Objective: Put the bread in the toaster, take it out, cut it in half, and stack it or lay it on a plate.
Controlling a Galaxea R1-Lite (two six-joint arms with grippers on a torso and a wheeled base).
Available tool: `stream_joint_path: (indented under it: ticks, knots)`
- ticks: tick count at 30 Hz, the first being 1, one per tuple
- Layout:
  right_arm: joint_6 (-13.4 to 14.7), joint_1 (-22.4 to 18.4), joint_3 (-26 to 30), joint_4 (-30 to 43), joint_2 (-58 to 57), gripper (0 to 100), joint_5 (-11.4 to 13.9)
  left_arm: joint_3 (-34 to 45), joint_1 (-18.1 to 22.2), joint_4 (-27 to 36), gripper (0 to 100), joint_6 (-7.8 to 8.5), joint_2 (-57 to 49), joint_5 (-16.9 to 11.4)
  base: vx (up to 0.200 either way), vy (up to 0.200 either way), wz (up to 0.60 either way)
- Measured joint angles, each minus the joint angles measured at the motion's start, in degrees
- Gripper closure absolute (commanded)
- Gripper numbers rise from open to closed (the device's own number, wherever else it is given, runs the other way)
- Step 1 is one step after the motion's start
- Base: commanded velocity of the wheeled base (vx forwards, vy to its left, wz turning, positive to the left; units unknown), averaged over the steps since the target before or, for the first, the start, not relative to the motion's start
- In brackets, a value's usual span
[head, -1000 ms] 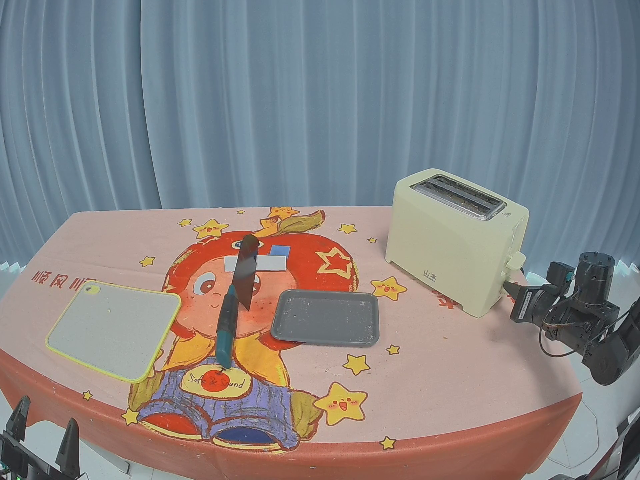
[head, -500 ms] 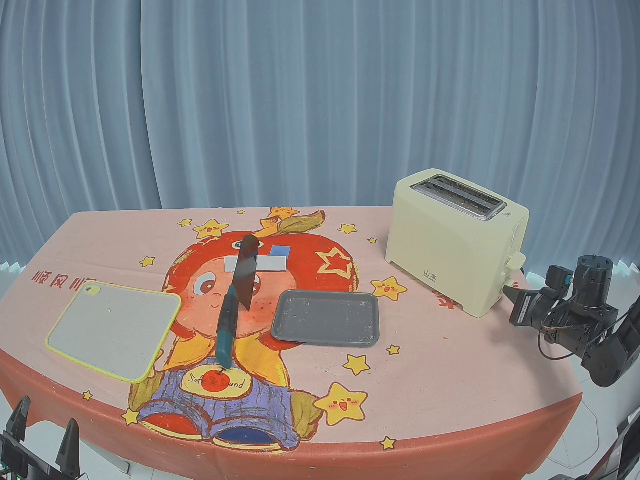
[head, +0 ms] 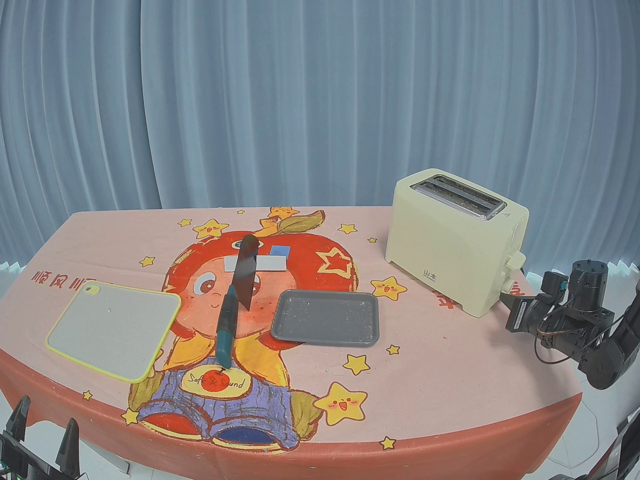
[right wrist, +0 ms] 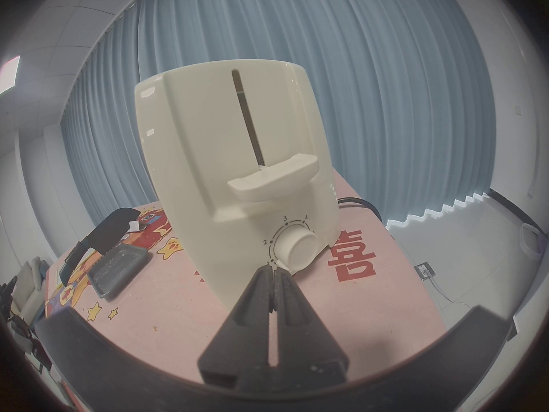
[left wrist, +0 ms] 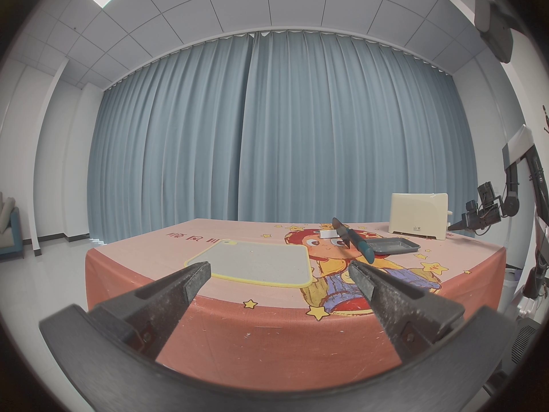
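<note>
- Over the table's right end: right gripper on a bent arm, held level, aimed at the toaster's control end; black tapered fingers pressed flat together, nothing between them; tips just short of the round dial
- Low before the near left edge: left gripper, level, facing across the table; dark, rough-faced fingers spread wide, nothing held
- Toaster at the right of the table: cream glossy plastic, boxy with rounded corners; two metal-rimmed slots on top; flat lever in a narrow vertical slit above the dial; bread perhaps down inside the slots, too dark to tell
- Plate at mid-table: grey, shallow, rectangular, with a raised rim; well apart from the toaster
- Knife just left of the plate: dark broad blade tilted upward, teal handle toward the near edge
- Cutting board lying flat at the left: pale, speckled, rounded corners, yellow-green rim
- Tablecloth: pink, printed with a cartoon figure and yellow stars
</note>
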Motion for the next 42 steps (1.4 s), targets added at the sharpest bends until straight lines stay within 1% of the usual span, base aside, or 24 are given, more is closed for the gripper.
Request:
stream_joint_path:
  ticks: [42]
  knots:
    - [-0.01, 0.06, 0.39, 0.02, 1.12, 100, -0.33, 0.0, 0.0, 0.0, 0, -0.02, 0.0, 0.0, 0.0, 0.0, 0.0]
